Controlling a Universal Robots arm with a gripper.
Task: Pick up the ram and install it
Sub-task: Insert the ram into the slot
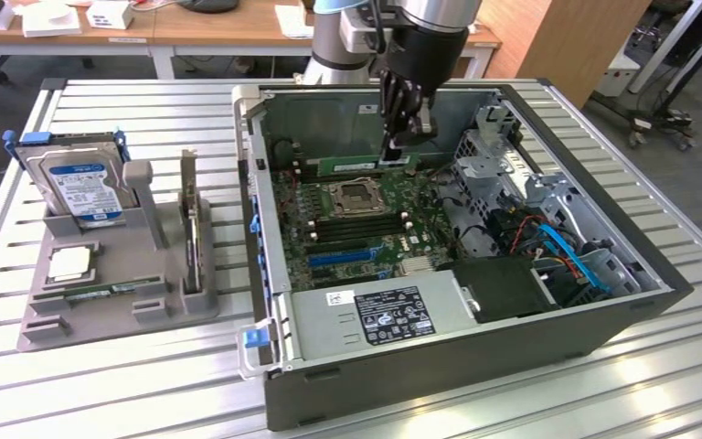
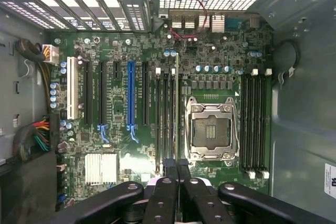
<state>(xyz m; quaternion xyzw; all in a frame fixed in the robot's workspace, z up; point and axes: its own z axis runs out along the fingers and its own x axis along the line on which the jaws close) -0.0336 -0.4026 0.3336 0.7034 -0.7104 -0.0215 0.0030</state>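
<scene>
1. Exterior view: the ram is a long, thin green stick with a pale strip along its side. It hangs with its long edge down inside the open computer case.
2. Exterior view: the claw reaches straight down into the case. Its tips are pressed onto the ram and pinch it near the end toward the exterior view's right. The rest of the stick pokes out toward the exterior view's left.
3. Exterior view: the ram is over the green board, close to the board's far edge and just behind the silver socket. Its lower edge does not touch the board.
4. Wrist view: the ram is seen from its top edge, so it looks like a thin pale line. It runs straight out from between the black fingers of the claw.
5. Wrist view: the fingers sit close together with just the stick between them. The ram lies along the long black slots, beside the silver socket.
</scene>
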